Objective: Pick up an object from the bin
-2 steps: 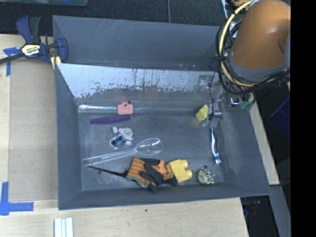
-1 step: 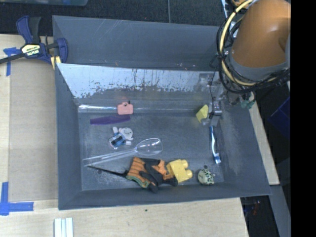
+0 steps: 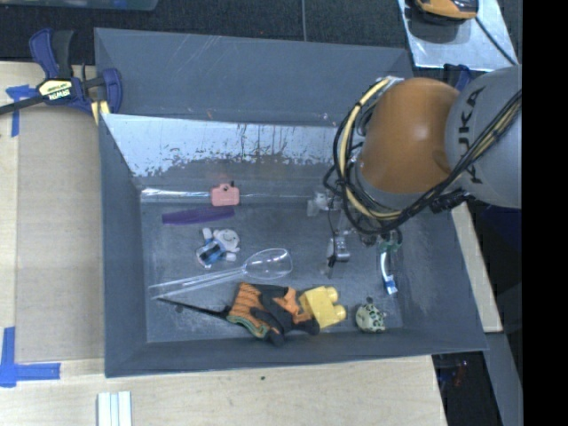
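My gripper [image 3: 337, 256] reaches down from under the arm's orange cover over the right middle of the bin floor. Its tip stands over bare floor, with nothing seen in its hold. Just to its right lies a small white, green and blue toothbrush [image 3: 388, 273]. To its left, the bowl of a clear plastic spoon [image 3: 266, 263] ends a short way from the tip, its handle running down-left. In front of the gripper, near the bin's front wall, sits a yellow toy block [image 3: 321, 307].
Beside the block, an orange and black glove [image 3: 260, 311] lies at the front wall, and a small speckled ball [image 3: 371, 317] sits to the block's right. Further left are a white and blue toy [image 3: 216, 247], a purple stick [image 3: 197, 215] and a pink piece [image 3: 224, 194].
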Action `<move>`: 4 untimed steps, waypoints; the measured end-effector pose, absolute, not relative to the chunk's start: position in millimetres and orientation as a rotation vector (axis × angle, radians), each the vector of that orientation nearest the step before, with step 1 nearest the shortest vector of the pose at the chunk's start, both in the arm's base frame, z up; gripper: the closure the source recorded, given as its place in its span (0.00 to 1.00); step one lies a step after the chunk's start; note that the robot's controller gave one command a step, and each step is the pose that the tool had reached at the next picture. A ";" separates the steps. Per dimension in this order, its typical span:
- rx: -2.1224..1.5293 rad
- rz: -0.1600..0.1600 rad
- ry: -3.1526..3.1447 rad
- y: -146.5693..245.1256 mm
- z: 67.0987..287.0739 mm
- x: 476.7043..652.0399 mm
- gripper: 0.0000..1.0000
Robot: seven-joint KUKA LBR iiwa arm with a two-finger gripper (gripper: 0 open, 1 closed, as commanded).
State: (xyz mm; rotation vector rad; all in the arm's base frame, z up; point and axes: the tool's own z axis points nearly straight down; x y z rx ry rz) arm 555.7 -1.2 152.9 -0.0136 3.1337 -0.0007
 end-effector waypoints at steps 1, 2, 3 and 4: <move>-0.257 -0.003 3.107 49.6 162.7 556.7 0.00; -0.155 -0.001 3.128 87.5 145.7 571.4 0.00; -0.517 -0.008 3.074 93.0 75.6 575.2 0.00; -0.121 0.002 3.113 93.1 71.8 558.3 1.00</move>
